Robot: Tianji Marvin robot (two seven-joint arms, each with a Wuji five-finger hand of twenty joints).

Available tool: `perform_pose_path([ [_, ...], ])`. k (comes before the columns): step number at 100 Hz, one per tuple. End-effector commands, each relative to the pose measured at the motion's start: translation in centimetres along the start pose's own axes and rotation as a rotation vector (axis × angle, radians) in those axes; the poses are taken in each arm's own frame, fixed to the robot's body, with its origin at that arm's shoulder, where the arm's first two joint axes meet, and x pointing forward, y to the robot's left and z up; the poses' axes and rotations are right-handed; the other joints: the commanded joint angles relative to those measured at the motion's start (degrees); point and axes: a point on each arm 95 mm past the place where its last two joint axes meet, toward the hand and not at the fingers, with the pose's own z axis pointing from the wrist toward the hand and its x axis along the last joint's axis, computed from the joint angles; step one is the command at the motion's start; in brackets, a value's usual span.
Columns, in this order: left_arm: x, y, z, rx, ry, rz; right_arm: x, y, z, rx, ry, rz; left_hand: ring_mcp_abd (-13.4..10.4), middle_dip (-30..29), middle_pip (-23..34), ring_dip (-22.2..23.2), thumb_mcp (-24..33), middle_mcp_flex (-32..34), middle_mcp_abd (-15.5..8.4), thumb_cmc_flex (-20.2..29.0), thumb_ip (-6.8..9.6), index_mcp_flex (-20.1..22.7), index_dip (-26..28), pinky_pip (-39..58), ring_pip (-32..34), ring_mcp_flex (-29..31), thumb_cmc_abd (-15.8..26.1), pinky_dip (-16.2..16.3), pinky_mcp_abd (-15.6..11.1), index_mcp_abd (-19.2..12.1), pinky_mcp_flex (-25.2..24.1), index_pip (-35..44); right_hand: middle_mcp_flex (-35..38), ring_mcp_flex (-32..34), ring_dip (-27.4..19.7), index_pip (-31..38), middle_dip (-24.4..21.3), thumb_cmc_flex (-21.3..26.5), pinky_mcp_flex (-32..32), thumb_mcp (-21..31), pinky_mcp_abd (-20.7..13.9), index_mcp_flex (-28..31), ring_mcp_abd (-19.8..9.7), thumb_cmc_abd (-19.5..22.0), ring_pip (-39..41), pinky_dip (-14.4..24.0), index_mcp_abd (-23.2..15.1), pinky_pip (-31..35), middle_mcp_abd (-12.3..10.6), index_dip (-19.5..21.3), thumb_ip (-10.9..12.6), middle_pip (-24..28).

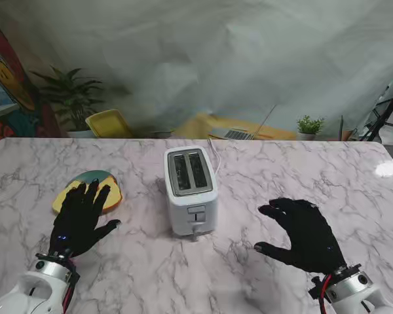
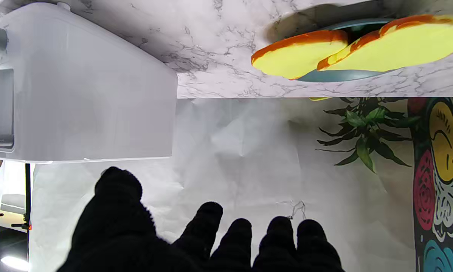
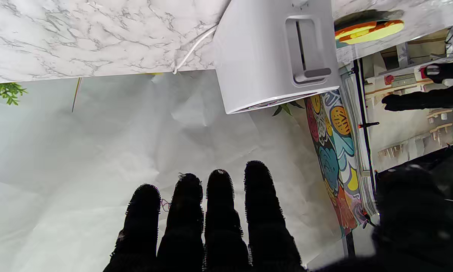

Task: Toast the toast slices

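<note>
Hands in black gloves, both empty with fingers spread, flank a white toaster [image 1: 191,190] on a marble table [image 1: 327,176].
Left hand [image 1: 78,219] hovers palm-down over two toast slices [image 2: 300,53] on a teal plate [image 2: 336,75] near the table's left edge; they look light, stiff, probably foam, best pinched by the crust. Right hand [image 1: 304,235] hovers part open.

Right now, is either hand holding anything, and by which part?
Nothing is held. The left hand hovers open over the toast on the plate; the right hand is part open beside the toaster.
</note>
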Motion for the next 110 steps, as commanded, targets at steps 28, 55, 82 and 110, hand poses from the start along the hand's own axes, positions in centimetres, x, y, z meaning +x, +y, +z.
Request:
perform_pose_path([
  [28,0.1,-0.1,-0.3,-0.004,0.001,0.013,0.1,-0.2,-0.2,0.0,0.003,0.004,-0.32,-0.25,-0.76,-0.33,0.17,-0.42,0.31,1.27,0.71,-0.71,0.05,-1.44,-0.7,-1.5,2.21,-0.74,-0.41,0.64,-0.21,-0.54,0.05,-0.51,-1.44,-0.67,-0.25,0.42,0.09,-1.56,0.23,-0.94,-0.88,1.54,-2.37,-0.61,1.06,0.66,-0.37,-1.0,-0.8,-1.19],
  [55,0.2,-0.1,-0.2,0.002,0.01,0.01,0.0,-0.2,-0.1,0.008,0.002,0.0,-0.27,-0.16,-0.75,-0.33,0.1,-0.39,0.36,1.02,0.71,-0.72,0.04,-1.46,-0.66,-1.49,1.68,-0.77,-0.32,0.67,-0.22,-0.56,-0.18,-0.63,-1.44,-0.61,-0.25,0.51,0.01,-1.84,0.19,-1.23,-0.96,1.57,-2.39,-0.62,0.94,0.8,-0.43,-1.03,-0.75,-1.25],
  [82,-0.7,-0.6,-0.5,0.001,0.009,0.054,-0.2,-0.1,-0.3,-0.007,0.0,0.009,-1.1,0.07,-0.57,-0.11,-0.92,-0.02,0.12,-3.01,0.28,-0.96,-0.01,-1.45,-0.29,-1.1,0.52,-0.85,-1.72,1.09,0.04,-0.68,-0.08,-0.55,-1.44,-0.5,-0.26,0.66,0.02,-1.93,0.23,-1.18,-0.96,1.59,-2.4,-0.68,0.92,0.8,-0.49,-1.05,-0.72,-1.25],
  [110,-6.3,-0.8,-0.9,-0.032,-0.014,0.229,-0.3,-0.2,-0.3,-0.007,-0.007,0.019,-2.13,0.76,-0.5,0.06,-0.45,-0.94,-0.39,-6.29,-0.48,-2.38,-0.29,-1.66,0.56,-0.89,-3.02,-1.35,-4.12,2.27,0.65,-1.27,-0.05,-0.53,-1.44,-0.51,-0.29,0.74,0.03,-2.06,0.26,-1.13,-0.99,1.68,-2.4,-0.71,0.93,0.83,-0.46,-1.12,-0.71,-1.34],
])
